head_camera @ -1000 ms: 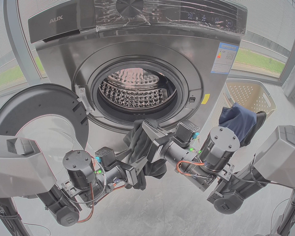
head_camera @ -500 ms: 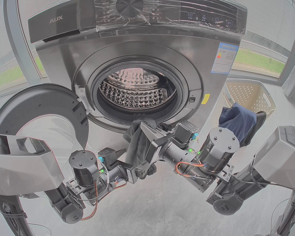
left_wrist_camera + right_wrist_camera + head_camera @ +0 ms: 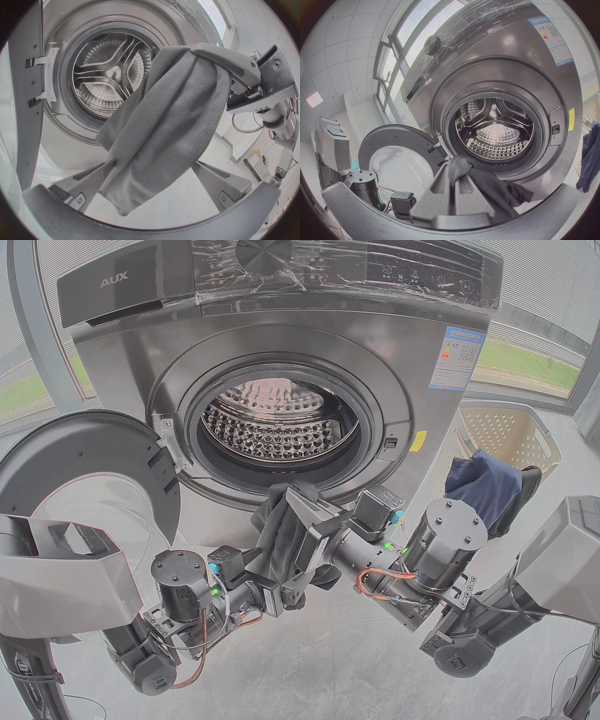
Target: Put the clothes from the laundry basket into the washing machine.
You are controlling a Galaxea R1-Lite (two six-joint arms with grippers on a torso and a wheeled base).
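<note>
Dark garment [image 3: 279, 535] | right jaws clamped on it | left jaws apart (cloth between)

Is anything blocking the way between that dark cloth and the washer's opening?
Nothing visible. The door is swung aside; the dark cloth, clamped in the right gripper, hangs just before the lower rim of the drum opening.

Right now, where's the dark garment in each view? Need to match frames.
Head view: dark garment at centre, hanging from the right gripper, just below the drum opening.
Left wrist view: garment across the middle, between the open fingers of the left gripper, with the drum opening behind.
Right wrist view: garment bunched at the shut fingers, before the drum opening.
Shared landmark: the drum opening.
</note>
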